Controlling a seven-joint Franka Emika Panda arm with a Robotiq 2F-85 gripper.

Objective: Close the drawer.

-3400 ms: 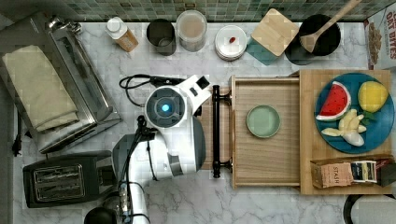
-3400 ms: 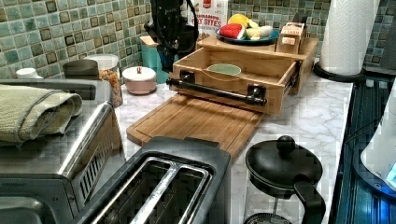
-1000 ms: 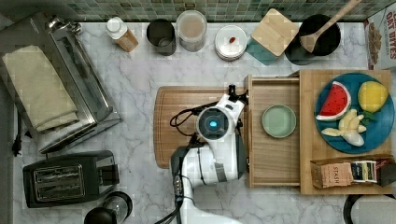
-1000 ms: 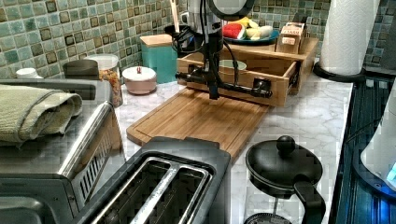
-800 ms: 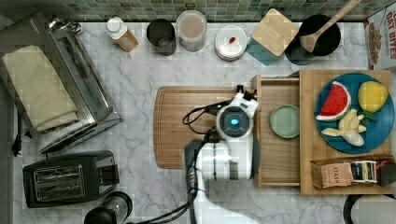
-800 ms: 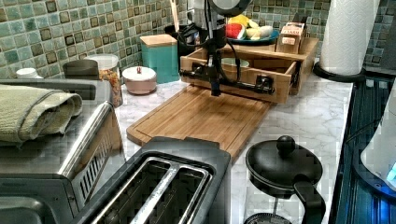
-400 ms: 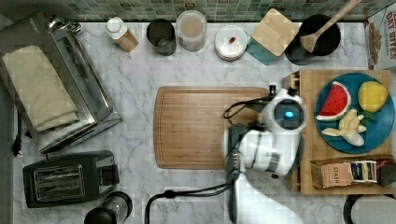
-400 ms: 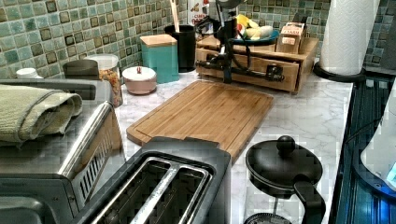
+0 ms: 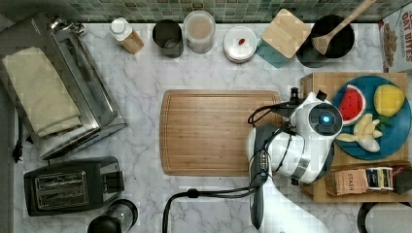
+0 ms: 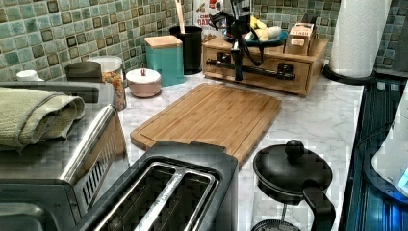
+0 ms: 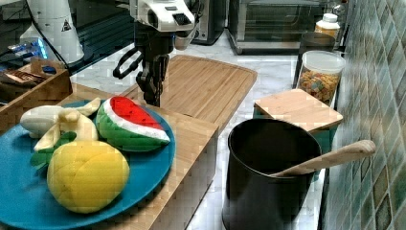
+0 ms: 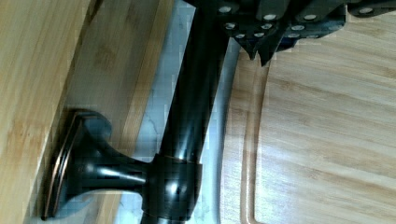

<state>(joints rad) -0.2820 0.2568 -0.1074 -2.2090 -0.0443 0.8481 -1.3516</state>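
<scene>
The drawer (image 10: 269,83) sits pushed flush into its wooden box (image 9: 316,81), so just its front panel and black bar handle (image 10: 257,70) show. In the wrist view the handle (image 12: 191,107) runs beside the drawer front (image 12: 37,93). My gripper (image 10: 238,72) hangs upright at the handle on the cutting board's side, at the left view's left end of the bar. The fingers (image 12: 264,51) are shut together, with nothing between them, right beside the bar. The right view shows the gripper (image 11: 152,96) at the box's edge.
A grooved cutting board (image 9: 214,131) lies in front of the box. A blue plate (image 9: 396,133) with toy food rests on the box top. Toaster (image 9: 73,184), toaster oven (image 9: 73,97), black-lidded French press and several canisters along the tiled wall surround the marble counter.
The drawer slid from wide open, with a green bowl inside, fully into the box. My arm followed it toward the box and uncovered the cutting board.
</scene>
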